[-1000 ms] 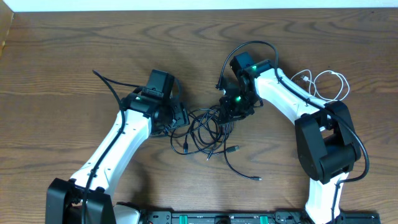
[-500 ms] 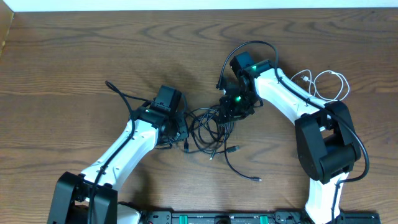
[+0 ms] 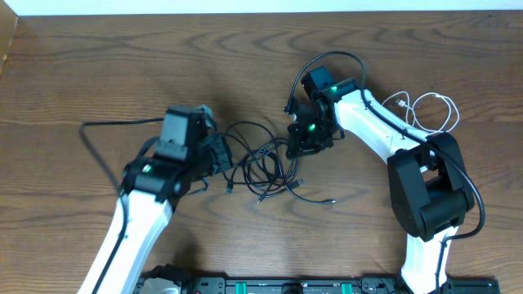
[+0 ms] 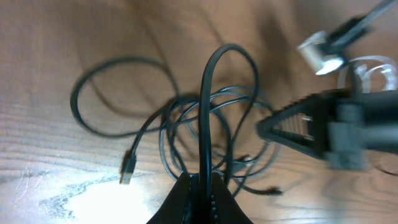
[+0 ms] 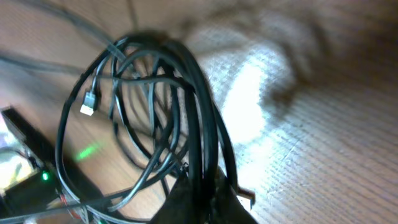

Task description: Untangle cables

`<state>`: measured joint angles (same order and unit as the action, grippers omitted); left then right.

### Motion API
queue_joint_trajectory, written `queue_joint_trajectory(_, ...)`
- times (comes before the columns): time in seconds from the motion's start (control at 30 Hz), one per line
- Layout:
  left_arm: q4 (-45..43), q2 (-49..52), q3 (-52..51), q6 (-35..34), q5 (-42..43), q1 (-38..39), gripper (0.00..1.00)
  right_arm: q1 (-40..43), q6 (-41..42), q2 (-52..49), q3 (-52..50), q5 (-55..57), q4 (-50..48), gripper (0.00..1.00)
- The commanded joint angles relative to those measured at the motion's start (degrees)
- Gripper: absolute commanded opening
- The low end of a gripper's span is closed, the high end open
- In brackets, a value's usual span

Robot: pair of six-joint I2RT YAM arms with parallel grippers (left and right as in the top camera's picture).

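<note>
Shut tight at the left end effector (image 4: 200,186), pinching one thin black rubber cable (image 4: 204,99) arched upward from between the fingers. Closed likewise at the right end effector (image 5: 198,186), clamping several strands of the same tangle of thin black cords (image 3: 265,167) (how many exactly, hard to tell). Between the two end effectors, on the brown wood-grain table (image 3: 122,65): that tangle, drawn out sideways, loops overlapping, small plug ends trailing toward the near edge. Off to the far right, well apart from the knot: a thin white cable (image 3: 429,110), loosely coiled. Judged early to midway: white cord out, black ones gripped from both sides yet not separated; pulling apart and laying out left to do. Left arm (image 3: 139,204) reaching up from the near-left, wrist turned toward the knot. Right arm (image 3: 376,122) bent in from the right, wrist tipped down onto the tangle.
</note>
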<state>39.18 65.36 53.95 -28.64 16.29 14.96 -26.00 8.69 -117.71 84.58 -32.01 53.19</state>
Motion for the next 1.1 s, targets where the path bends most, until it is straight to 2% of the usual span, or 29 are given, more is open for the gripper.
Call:
queue_joint_trajectory(0.0, -0.35, -5.75, 0.96, 0.52, 1.55, -1.11, 0.08, 0.09, 3.45, -0.07, -0.09, 4.09, -1.2, 0.01)
queue_joint_trajectory(0.2, -4.72, -15.1, 1.29, 0.26, 7.15, -3.5, 0.07, 0.09, 6.03, -0.07, -0.09, 10.45, -2.25, 0.01)
queue_joint_trajectory(0.53, -9.33, -26.91, 8.33, -3.39, 6.71, -12.7, 0.07, 0.31, 8.11, -0.07, -0.11, 22.93, -2.21, 0.01)
queue_joint_trajectory(0.8, -9.75, -27.76, 18.29, -3.61, -2.34, -19.39, 0.07, 0.83, 9.77, -0.07, -0.11, 32.57, -2.01, 0.01)
queue_joint_trajectory(1.07, -9.31, -27.76, 24.44, -3.04, -12.02, -20.83, 0.07, 1.81, 12.57, -0.07, -0.33, 41.35, -2.1, 0.01)
